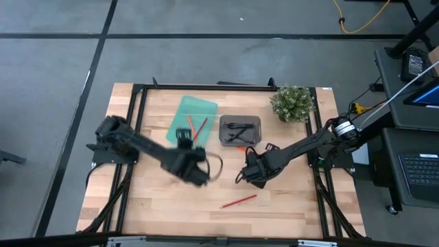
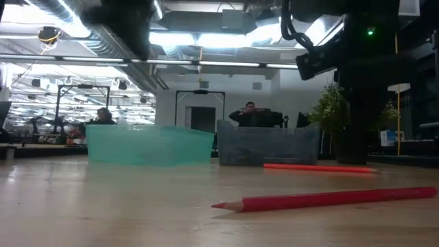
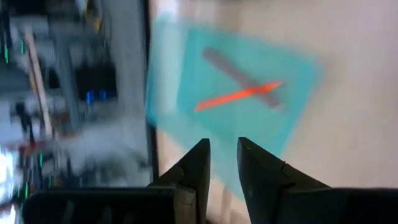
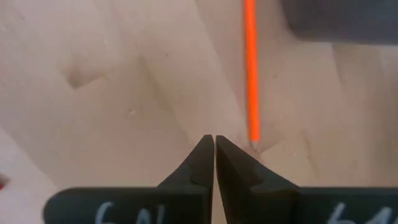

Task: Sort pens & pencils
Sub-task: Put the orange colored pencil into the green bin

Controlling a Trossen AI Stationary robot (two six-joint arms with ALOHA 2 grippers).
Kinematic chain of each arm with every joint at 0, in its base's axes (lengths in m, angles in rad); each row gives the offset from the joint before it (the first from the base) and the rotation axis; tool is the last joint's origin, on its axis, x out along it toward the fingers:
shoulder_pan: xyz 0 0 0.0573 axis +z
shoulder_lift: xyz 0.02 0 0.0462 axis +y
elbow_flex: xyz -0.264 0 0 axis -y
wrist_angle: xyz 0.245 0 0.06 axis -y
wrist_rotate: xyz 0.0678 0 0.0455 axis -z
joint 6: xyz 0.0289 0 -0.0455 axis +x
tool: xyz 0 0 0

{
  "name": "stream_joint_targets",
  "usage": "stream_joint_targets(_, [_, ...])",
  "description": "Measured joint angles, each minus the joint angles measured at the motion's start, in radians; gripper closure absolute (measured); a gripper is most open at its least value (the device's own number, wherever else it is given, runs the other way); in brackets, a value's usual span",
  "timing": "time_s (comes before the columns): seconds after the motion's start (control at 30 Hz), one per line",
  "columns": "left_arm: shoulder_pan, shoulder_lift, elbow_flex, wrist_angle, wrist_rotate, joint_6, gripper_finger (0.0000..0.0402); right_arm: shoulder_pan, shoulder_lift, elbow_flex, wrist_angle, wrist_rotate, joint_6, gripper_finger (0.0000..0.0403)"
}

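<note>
A teal tray (image 1: 197, 110) at the table's far middle holds an orange pencil (image 3: 239, 95) lying crossed over a dark red pencil. To its right, a grey tray (image 1: 240, 130) holds black pens (image 1: 239, 127). An orange pencil (image 4: 250, 68) lies on the table just in front of the grey tray. A red pencil (image 1: 239, 201) lies nearer the front edge. My left gripper (image 3: 222, 144) hovers open at the teal tray's near edge, nothing between its fingers. My right gripper (image 4: 214, 138) is shut, pointing down just beside the orange pencil's near end.
A potted plant (image 1: 292, 103) stands at the far right corner of the table. Bare wood lies along the table's left side and front. In the low view, people sit at desks in the room behind the trays.
</note>
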Motion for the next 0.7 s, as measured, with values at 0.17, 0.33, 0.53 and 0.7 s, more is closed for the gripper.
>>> stream_joint_targets(0.17, [0.165, -0.126, -0.249, 0.023, 0.050, -0.039, 0.0327, 0.003, 0.000, -0.002, 0.001, -0.001, 0.001, 0.0384])
stream_joint_targets(0.33, [0.346, -0.298, -0.463, 0.099, 0.063, -0.031, 0.0327, 0.002, 0.000, -0.002, 0.007, 0.001, -0.017, 0.0384])
stream_joint_targets(0.53, [0.529, -0.481, -0.657, 0.422, 0.221, 0.199, 0.0327, 0.002, 0.000, -0.002, 0.008, 0.001, -0.020, 0.0384])
stream_joint_targets(0.7, [0.632, -0.518, -0.750, 0.562, 0.267, 0.284, 0.0327, 0.002, 0.000, -0.002, 0.009, 0.000, -0.019, 0.0384])
